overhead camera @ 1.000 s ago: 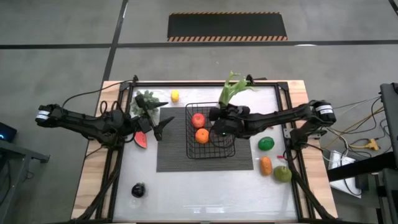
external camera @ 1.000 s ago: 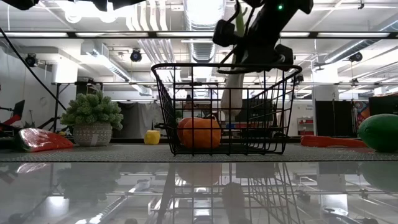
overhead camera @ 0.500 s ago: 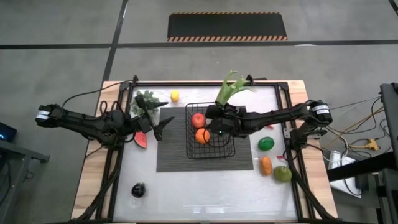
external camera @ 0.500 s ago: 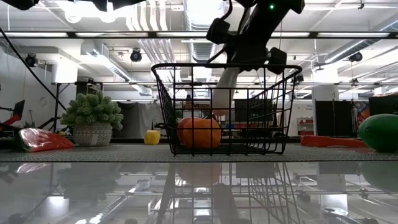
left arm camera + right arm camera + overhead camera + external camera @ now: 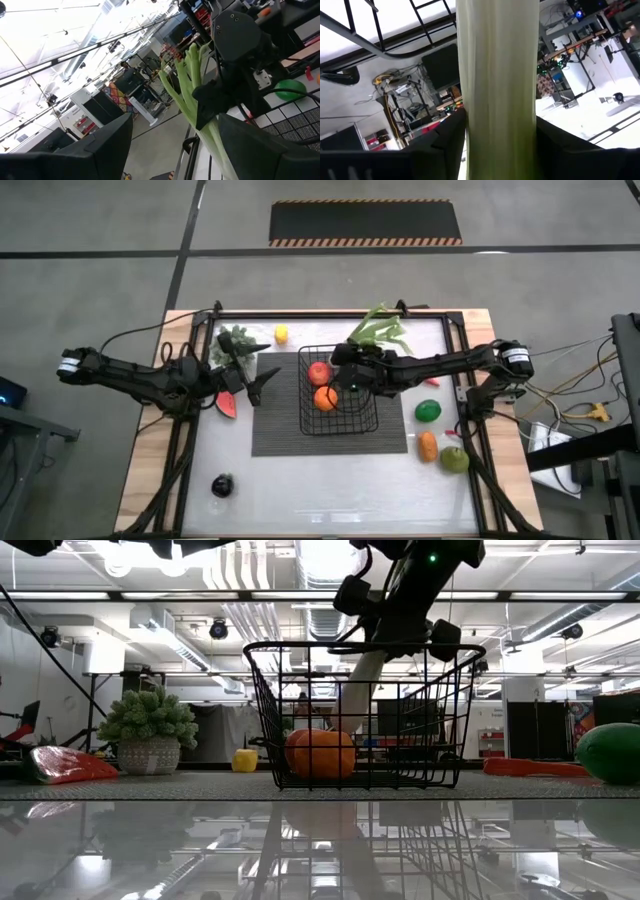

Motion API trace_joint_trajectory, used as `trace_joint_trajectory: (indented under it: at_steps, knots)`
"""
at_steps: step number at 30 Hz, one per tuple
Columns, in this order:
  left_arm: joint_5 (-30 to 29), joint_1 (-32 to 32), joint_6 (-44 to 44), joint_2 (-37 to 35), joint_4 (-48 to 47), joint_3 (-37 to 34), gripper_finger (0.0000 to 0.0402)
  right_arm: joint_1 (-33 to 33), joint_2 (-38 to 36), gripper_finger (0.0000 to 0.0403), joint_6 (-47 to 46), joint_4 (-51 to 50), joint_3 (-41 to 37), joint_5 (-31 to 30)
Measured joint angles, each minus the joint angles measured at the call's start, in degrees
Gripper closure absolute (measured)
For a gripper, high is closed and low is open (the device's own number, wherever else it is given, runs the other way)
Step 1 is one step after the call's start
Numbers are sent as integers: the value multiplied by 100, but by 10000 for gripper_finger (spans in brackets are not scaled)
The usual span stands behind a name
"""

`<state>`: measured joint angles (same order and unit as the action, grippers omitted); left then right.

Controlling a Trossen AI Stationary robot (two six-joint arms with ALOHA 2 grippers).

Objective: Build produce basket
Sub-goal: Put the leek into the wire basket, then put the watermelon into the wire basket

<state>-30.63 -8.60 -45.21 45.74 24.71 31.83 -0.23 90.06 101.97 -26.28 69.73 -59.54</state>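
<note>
The black wire basket [image 5: 340, 412] stands on the dark ribbed mat [image 5: 280, 430] and holds a red round piece [image 5: 319, 372] and an orange one [image 5: 325, 398]. My right gripper [image 5: 347, 374] is over the basket's far side, part open around the long leek [image 5: 357, 690]. The leek's green leaves [image 5: 380, 330] stick out toward the far edge. Its pale stem slants down into the basket behind the orange piece [image 5: 322, 752]. My left gripper [image 5: 262, 384] is open and empty, left of the basket. My right gripper has the leek's pale stem [image 5: 497, 100] between its two fingers [image 5: 442, 145], about midway along, below the leaves. The fingers reach in from the table's right and lie across the stem. The leek is tilted, its lower end [image 5: 343, 720] inside the basket; whether that end rests on anything, I cannot tell.
A potted green plant [image 5: 235, 340], a yellow piece [image 5: 281, 333] and a red slice [image 5: 228, 405] lie left of the basket. A dark piece [image 5: 222, 485] lies near left. A green round piece [image 5: 427, 411], an orange piece [image 5: 428, 445] and a green pear [image 5: 455, 459] lie right.
My right gripper has gone a little toward the table's left and far edge over the basket, its fingers opening around the leek. The leek has tipped from nearly upright to slanting, and its lower end has swung left, deeper into the basket.
</note>
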Motion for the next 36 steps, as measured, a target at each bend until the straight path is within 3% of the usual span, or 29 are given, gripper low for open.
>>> trace_joint_trajectory:
  at_steps: [4, 12, 26, 36]
  knots:
    - [0, 0, 0, 0, -6, 0, 127, 7, -40, 244, 102, -227, 0, 124]
    - [0, 0, 0, 0, -4, 0, 127, -64, -50, 291, -202, -264, 0, 299]
    - [0, 1, 0, 0, 6, 0, 127, -57, -71, 191, -254, -169, 0, 303]
    - [0, 0, 1, 0, 12, 0, 127, -55, -321, 161, -236, -188, 69, 252]
